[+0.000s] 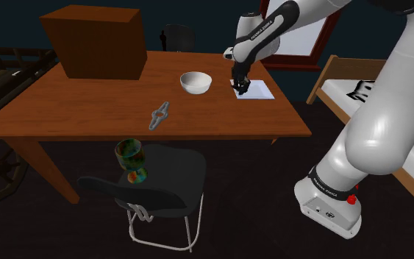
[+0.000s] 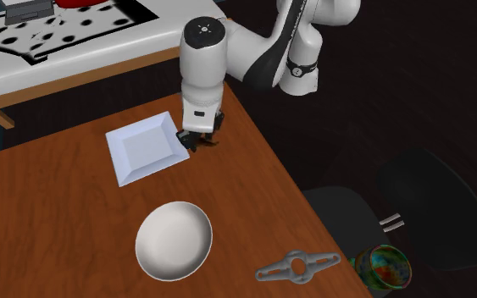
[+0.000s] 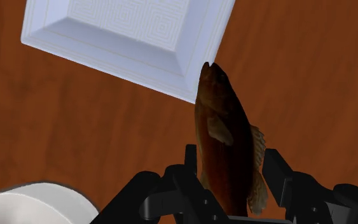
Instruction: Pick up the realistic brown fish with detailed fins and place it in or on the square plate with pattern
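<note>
Status: I judge the pick complete. The fingers (image 3: 191, 167) are clamped on the brown fish (image 3: 225, 124), one on each flank. The fish projects from the gripper (image 3: 231, 164) with its head pointing away from the hand, over bare bench (image 2: 50, 203), and the head is right at the rim of the square plate (image 3: 107, 54).

Remaining, in my estimate: shift over the plate, lower, release.

Containers: the plate, white with a maze-like relief in its centre, holds nothing. The white bowl (image 2: 174, 240) near it on the bench is likewise empty.
</note>
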Robot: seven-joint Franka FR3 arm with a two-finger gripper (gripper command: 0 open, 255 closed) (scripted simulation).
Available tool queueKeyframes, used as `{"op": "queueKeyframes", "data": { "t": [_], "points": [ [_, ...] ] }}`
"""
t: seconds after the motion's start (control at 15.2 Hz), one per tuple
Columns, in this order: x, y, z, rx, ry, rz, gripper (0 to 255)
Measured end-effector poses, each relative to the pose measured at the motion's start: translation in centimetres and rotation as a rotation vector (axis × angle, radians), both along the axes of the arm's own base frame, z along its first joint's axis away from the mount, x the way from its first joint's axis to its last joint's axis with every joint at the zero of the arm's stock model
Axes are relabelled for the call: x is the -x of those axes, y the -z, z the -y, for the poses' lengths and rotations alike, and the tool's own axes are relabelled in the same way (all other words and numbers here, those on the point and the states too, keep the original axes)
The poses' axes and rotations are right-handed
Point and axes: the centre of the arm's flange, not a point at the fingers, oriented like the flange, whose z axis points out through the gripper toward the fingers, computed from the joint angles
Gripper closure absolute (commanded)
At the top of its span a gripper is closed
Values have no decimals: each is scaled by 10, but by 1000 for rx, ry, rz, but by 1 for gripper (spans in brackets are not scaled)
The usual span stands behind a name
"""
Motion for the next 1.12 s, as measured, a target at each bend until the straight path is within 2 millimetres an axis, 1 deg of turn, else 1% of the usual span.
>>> {"op": "queueKeyframes", "data": {
  "t": [0.07, 0.26, 0.4, 0.46, 0.59, 0.73, 0.86, 0.99, 1.12],
  "points": [
    [0, -2, 14, 0, 0, 0, 255],
    [-11, 0, 51, 1, 0, 0, 255],
    [-14, -2, 77, 0, 0, 0, 255],
    [-17, 1, 91, 1, 0, 1, 255],
    [-23, -3, 116, 0, -1, 0, 255],
    [-27, 0, 143, 1, -1, 0, 255],
    [-30, -2, 170, 1, 0, 1, 255],
    [-36, 1, 187, 1, -1, 0, 255],
    [-37, 10, 193, 0, -2, 0, 255]
  ]
}}
